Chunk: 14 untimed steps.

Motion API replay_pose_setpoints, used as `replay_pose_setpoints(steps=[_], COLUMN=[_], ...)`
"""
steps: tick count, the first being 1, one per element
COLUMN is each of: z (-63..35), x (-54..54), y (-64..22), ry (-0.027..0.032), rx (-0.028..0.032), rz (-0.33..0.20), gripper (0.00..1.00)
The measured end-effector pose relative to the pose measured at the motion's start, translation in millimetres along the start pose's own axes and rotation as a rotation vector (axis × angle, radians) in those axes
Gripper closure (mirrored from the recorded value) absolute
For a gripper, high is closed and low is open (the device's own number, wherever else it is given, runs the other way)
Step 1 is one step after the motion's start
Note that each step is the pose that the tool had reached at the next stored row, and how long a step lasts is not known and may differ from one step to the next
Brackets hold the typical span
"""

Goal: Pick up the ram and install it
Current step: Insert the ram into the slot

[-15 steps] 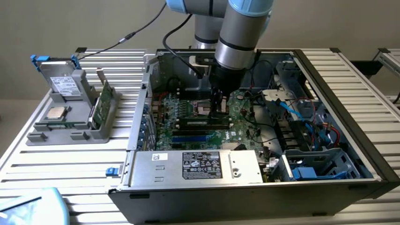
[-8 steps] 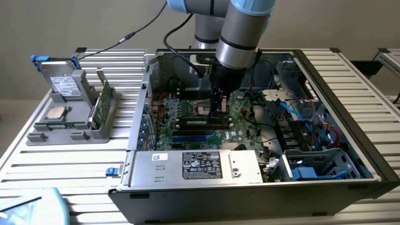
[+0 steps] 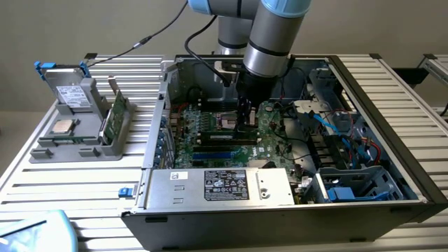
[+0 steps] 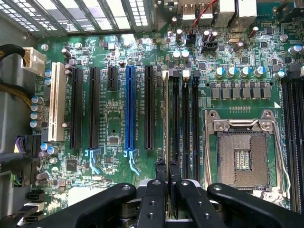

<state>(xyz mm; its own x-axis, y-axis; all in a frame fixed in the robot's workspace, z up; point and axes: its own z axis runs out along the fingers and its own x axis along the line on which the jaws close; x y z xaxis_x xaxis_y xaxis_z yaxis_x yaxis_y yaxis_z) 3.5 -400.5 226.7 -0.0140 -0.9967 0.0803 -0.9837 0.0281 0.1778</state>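
My gripper [image 3: 245,125] reaches down into the open computer case [image 3: 392,131] over the motherboard [image 3: 276,134]. It is shut on the ram [image 3: 224,136], a thin dark-green stick that lies along the black memory slots just beside the processor socket [image 3: 227,119]. In the wrist view the ram [image 4: 165,118] shows edge-on, running away from the gripper [image 4: 167,187] between the two black fingers [image 4: 154,199]. It stands in line with the outermost memory slot, next to three more black slots [image 4: 185,123]. Whether it is pressed fully down I cannot tell.
A grey holder [image 3: 49,142] on the table at the exterior view's left carries a larger green card [image 3: 115,118], a silver processor chip [image 3: 63,126] and a drive [image 3: 70,94]. The power supply [image 3: 220,186] sits at the case front. Cables [image 3: 336,126] crowd the right side.
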Motion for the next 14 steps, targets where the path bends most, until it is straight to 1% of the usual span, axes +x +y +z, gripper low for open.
replay_pose_setpoints(steps=[14], z=[1.3], x=[-0.7], y=[-0.5], ry=[0.0004], rx=[0.0000], rz=[0.000], gripper=[0.87])
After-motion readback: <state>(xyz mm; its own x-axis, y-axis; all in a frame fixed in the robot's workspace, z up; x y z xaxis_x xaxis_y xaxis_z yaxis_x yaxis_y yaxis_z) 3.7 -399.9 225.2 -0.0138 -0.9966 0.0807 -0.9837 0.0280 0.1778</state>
